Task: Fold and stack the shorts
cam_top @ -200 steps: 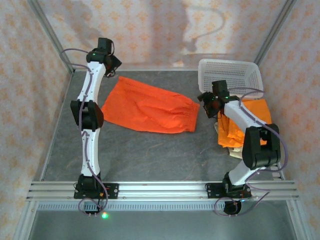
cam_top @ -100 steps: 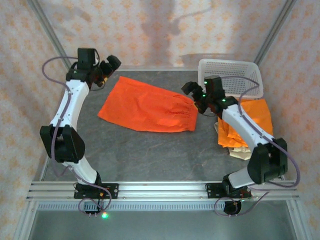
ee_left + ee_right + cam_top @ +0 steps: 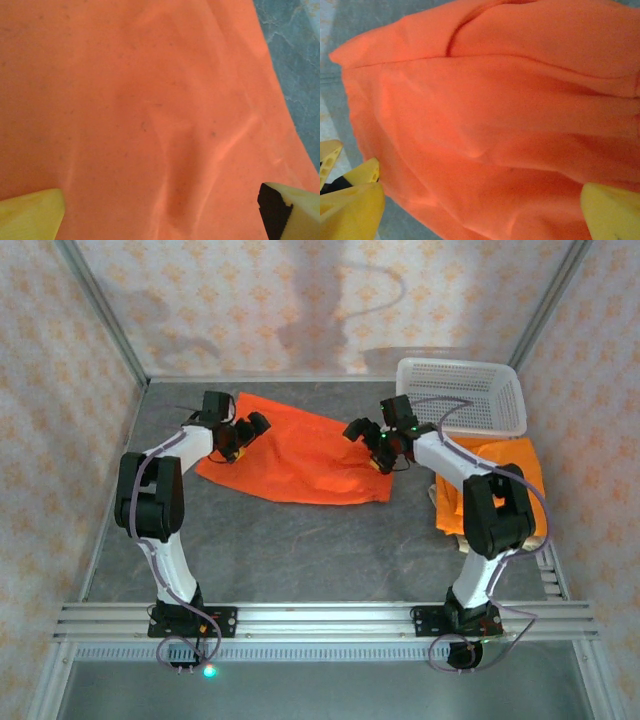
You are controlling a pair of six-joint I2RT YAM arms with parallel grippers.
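Note:
One pair of orange shorts (image 3: pixel 300 458) lies spread flat across the middle of the grey table. My left gripper (image 3: pixel 247 430) is low over its left end, open, fingers apart above the cloth. In the left wrist view the orange shorts (image 3: pixel 150 100) lie under the open left gripper (image 3: pixel 160 220), with a yellow fingertip (image 3: pixel 30 215) in each bottom corner. My right gripper (image 3: pixel 366 442) is open over the shorts' right end. In the right wrist view the wrinkled shorts (image 3: pixel 495 110) lie under the open right gripper (image 3: pixel 480 215). A pile of orange shorts (image 3: pixel 520 472) sits at the right.
A white perforated basket (image 3: pixel 470 392) stands at the back right, just behind the pile. Bare grey table (image 3: pixel 300 550) stretches between the spread shorts and the metal rail (image 3: pixel 320 620) at the near edge. Patterned walls close in the left, back and right.
Both arms have swung inward, the left one also down, from the shorts' outer ends to hover over the cloth. Both grippers have opened wider.

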